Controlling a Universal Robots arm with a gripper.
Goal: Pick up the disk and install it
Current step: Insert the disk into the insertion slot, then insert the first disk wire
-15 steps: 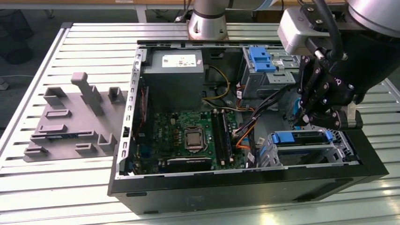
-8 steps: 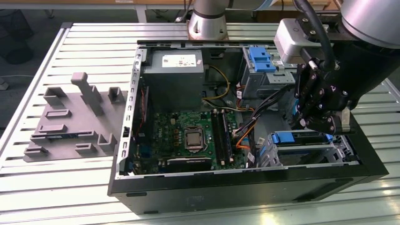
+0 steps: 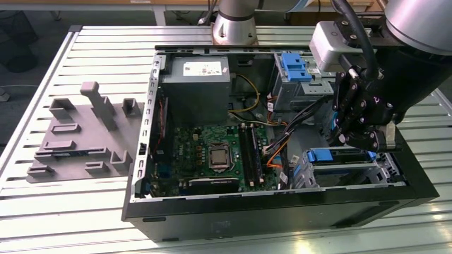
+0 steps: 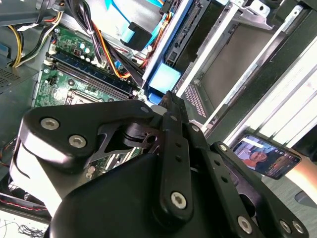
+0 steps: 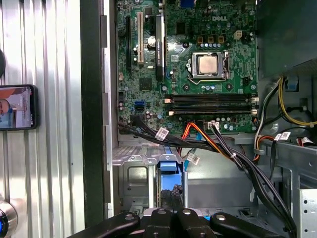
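Install step judged in hand: disk (image 5: 168,166) was seen edge-on in drive cage (image 5: 132,159), with pincer (image 5: 171,197) right at its blue carrier. Pincer state could not be told. Seating was judged to need a straight push, cables (image 5: 233,156) kept clear.

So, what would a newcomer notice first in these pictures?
The open computer case in the middle of the table, with its green circuit board. At the exterior view's right, the gripper hangs over the disk in its blue frame, in a metal bay. A grey block lies at the exterior view's left.
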